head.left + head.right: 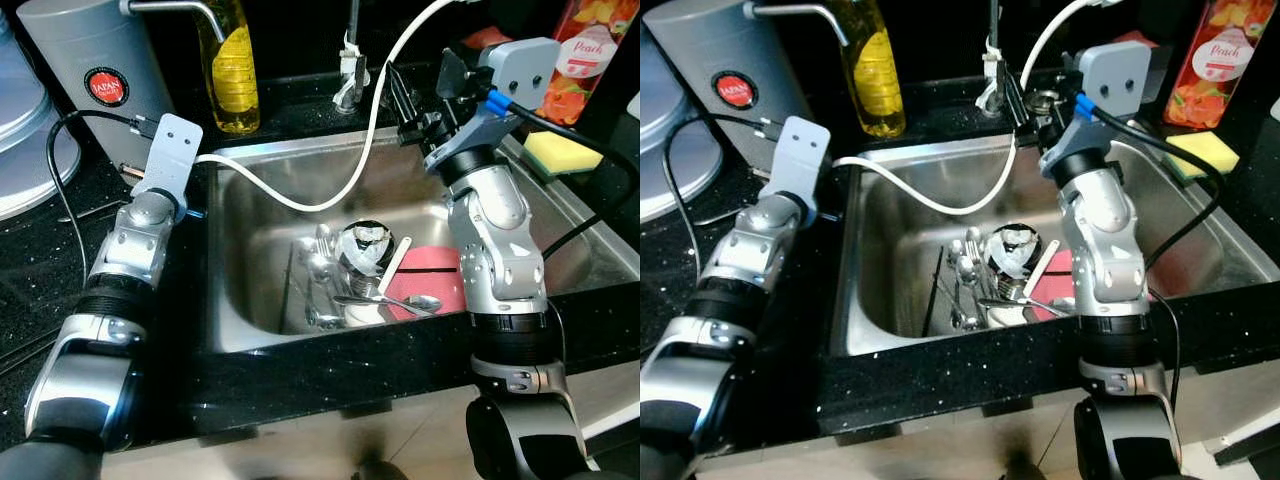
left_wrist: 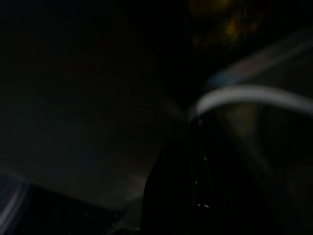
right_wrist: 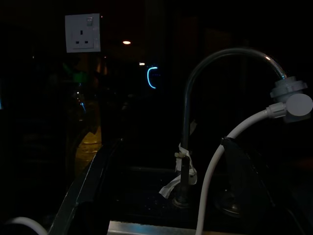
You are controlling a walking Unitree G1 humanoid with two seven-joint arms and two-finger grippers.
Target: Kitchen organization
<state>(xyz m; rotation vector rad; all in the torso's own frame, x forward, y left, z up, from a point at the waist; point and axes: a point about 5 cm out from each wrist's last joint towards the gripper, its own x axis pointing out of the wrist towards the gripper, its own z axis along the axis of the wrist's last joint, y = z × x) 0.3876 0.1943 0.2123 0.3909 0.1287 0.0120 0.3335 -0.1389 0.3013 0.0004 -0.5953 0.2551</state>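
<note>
the right hand reaches over the back rim of the sink toward the faucet, its fingers apart and grasping nothing, seemingly lined up to work the tap or its white hose. below and nearer the robot than that hand, spoons, a ladle and a pink board lie heaped at the drain, likely awaiting rinsing. the left hand moves just above the table beside the sink; whether it is clenched cannot be told.
</note>
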